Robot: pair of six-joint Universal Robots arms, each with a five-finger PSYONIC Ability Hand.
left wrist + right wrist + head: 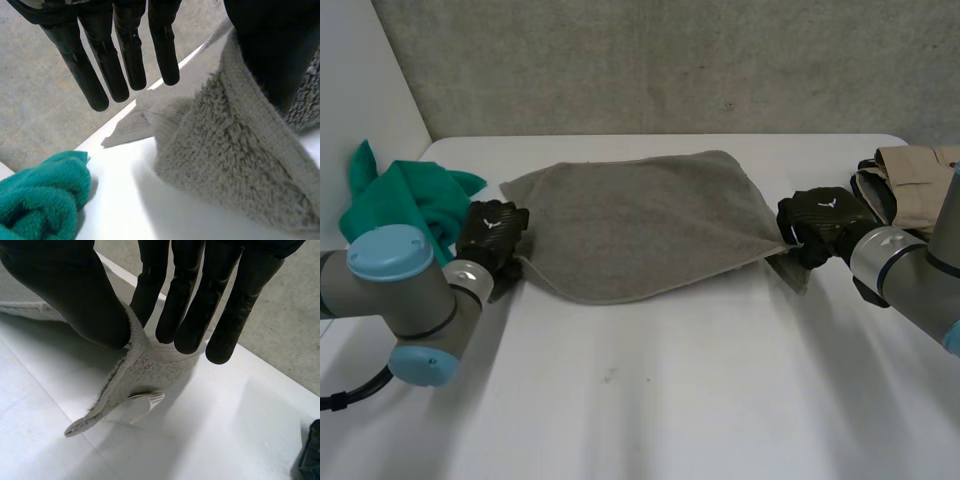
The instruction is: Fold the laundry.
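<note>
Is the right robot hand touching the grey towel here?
Touching. The right wrist view shows the right robot hand pinching a corner of the grey towel between thumb and fingers.

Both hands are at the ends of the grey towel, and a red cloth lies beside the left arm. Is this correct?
Not quite. The head view shows that the cloth beside the left arm is green, not red; the rest is right.

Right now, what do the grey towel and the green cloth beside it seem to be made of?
The grey towel looks like cotton terry: a matte, nubbly looped pile with a flatter woven band along its hem. The fibre itself is a guess. The green cloth is probably terry too: a soft, fuzzy, matte nap, bunched in rounded folds.
</note>
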